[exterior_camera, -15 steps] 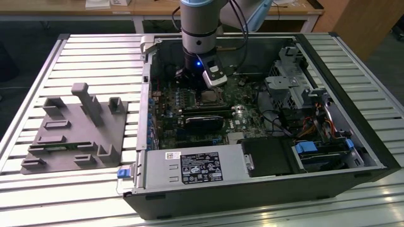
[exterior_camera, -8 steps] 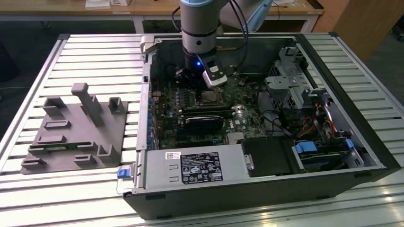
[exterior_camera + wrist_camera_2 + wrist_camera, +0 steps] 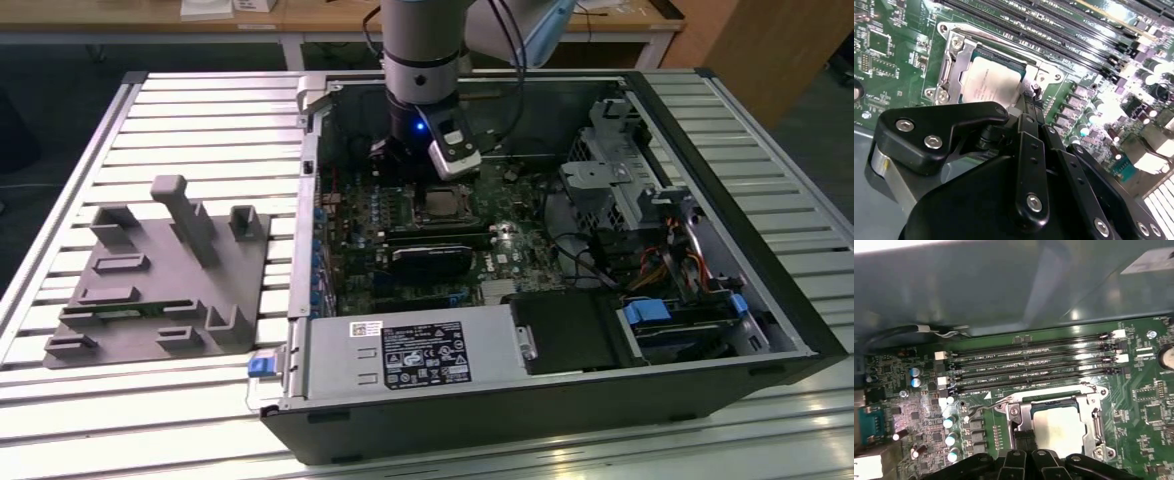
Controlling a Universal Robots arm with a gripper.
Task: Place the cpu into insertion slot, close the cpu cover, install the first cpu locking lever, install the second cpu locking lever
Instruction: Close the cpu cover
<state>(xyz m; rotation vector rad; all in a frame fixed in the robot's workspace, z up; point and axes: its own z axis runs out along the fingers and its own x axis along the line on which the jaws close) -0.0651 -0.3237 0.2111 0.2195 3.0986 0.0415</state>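
Pointing down with its fingers pressed together and nothing between them (a blunt tip for pushing, I judge), the gripper [image 3: 1028, 100] is meeting one edge of the cpu cover [image 3: 954, 57]. That cover is lying flat over the cpu [image 3: 991, 80], which is sitting in the insertion slot [image 3: 1050, 403] beside the green board's [image 3: 1144, 405] memory slots [image 3: 1034, 365].

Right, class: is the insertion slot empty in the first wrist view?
No, the pale square cpu lies seated in the insertion slot.
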